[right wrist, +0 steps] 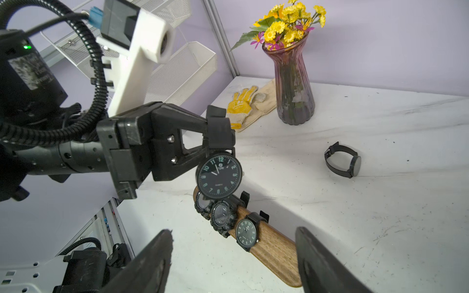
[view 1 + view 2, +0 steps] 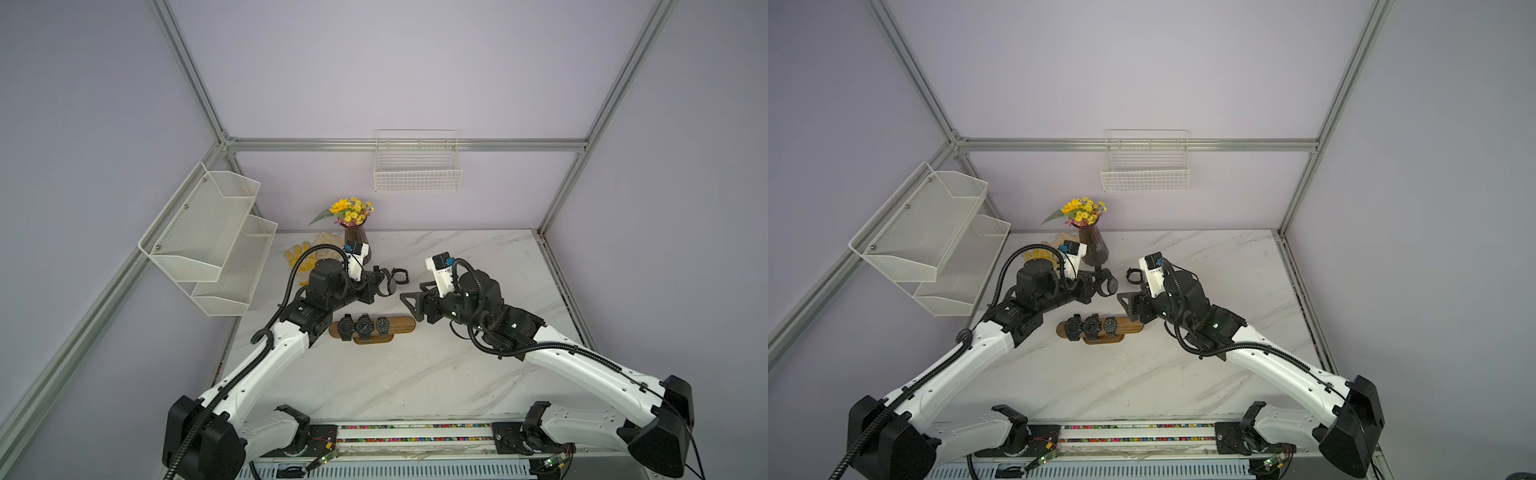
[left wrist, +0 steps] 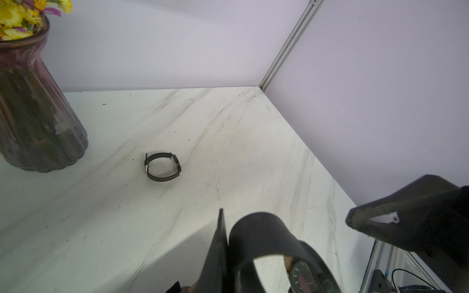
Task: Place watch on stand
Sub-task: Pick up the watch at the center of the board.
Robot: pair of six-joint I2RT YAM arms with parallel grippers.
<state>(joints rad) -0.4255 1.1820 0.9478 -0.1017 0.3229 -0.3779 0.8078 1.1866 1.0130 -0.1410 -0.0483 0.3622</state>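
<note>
Right wrist view: left fingers (image 1: 182, 119) pinching strap of black watch (image 1: 218, 175), green hour numerals, brand illegible; right fingers (image 1: 319, 261) spread near stand (image 1: 274, 248) bearing three watches (image 1: 223, 215).

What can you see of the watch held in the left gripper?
The watch has a round black case, a dark dial with pale green numerals and white hands, and a black strap closed into a loop. The left gripper is shut on the strap just above the dial, so it hangs in the air, twelve uppermost. In a top view it is beyond the stand, toward the vase, touching only the gripper.
</note>
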